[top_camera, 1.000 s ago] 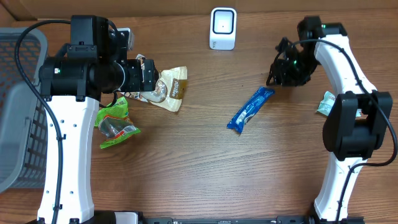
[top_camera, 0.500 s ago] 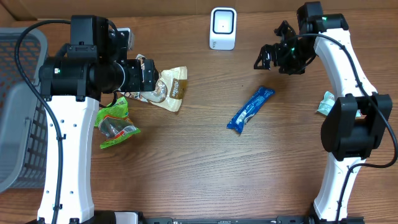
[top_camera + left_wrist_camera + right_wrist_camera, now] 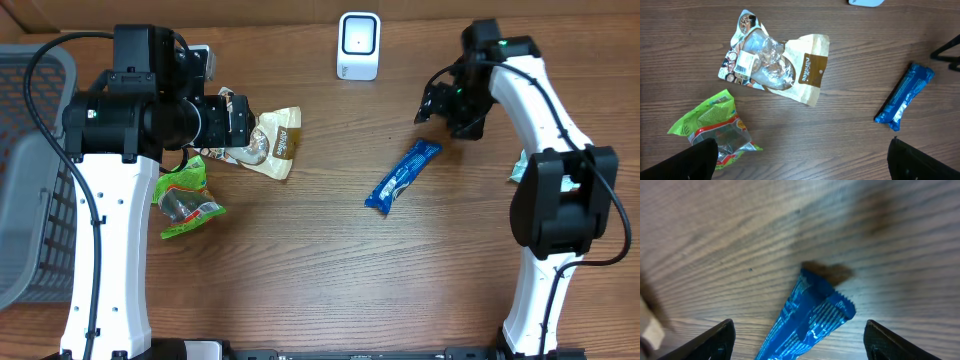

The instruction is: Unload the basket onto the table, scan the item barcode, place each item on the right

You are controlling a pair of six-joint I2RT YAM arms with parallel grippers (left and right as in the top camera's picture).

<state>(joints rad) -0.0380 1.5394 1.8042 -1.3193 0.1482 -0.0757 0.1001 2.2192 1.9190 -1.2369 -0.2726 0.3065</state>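
Task item: blue snack bar lies flat on the worktop, right of centre, set diagonally, with its far end pointing to the right. It is well nearer than the white scanner, which stands at the far edge.

Right fingers: spread wide, holding nothing. They hang above the far end of the bar. The right wrist camera shows the bar's crimped end between the 2 tips, but down on the wood and touching neither.

Left fingers: fully apart, holding nothing. They sit over the left side of the worktop, above a brown pouch with a clear window and a small white label at its left end. A green bag lies just nearer than the pouch, apart from it. A grey basket is at the far left edge. The bar is well apart from the pouch and the bag.
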